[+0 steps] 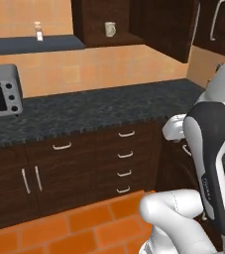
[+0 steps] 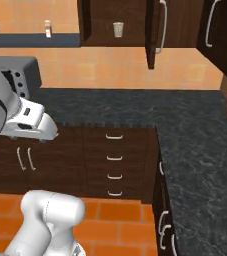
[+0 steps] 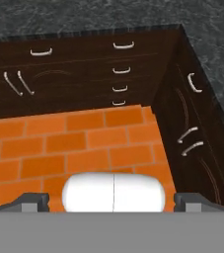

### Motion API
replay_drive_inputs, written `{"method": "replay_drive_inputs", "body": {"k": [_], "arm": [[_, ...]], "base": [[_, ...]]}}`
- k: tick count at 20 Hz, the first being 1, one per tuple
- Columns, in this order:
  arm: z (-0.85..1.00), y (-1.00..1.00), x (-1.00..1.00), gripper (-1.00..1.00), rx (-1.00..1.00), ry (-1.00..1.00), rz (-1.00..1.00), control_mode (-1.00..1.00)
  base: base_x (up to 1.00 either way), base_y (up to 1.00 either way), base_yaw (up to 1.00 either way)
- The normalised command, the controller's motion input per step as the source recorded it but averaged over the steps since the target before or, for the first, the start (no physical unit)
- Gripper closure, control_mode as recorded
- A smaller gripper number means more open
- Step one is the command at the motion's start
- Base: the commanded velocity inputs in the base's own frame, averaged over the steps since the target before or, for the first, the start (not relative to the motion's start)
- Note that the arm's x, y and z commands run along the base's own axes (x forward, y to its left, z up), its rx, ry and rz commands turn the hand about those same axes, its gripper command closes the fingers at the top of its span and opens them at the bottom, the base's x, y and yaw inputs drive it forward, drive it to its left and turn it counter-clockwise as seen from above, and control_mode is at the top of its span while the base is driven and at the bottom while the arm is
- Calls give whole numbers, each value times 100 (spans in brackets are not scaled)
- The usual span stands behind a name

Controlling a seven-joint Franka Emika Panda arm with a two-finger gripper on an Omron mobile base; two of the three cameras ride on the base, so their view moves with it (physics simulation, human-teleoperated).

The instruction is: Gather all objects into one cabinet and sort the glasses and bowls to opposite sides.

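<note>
A cream-white mug stands upright on the shelf of the dark brown wall cabinet, and it appears again as the mug in the right base view. The cabinet's tall door hangs open beside it, its grey bar handle facing right. My gripper is open, with its fingertips far apart and nothing between them. It points down at the orange brick floor, well below and in front of the cabinet. The salmon-orange mugs and the reddish-brown bowl are out of view.
A dark granite counter runs along the wall and turns a corner to the right. The silver toaster sits at its left end. Small bottles stand on a high ledge. Drawer fronts line the base cabinets.
</note>
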Motion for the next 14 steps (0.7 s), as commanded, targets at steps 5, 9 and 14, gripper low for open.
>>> {"method": "replay_drive_inputs", "body": {"k": [5, 9, 14], "arm": [[0, 0, 0, -100, 0, 0, 0, 100], [0, 0, 0, -100, 0, 0, 0, 100], [0, 0, 0, -100, 0, 0, 0, 100]], "base": [[100, -28, 0], [89, -37, 0], [76, -36, 0]]}}
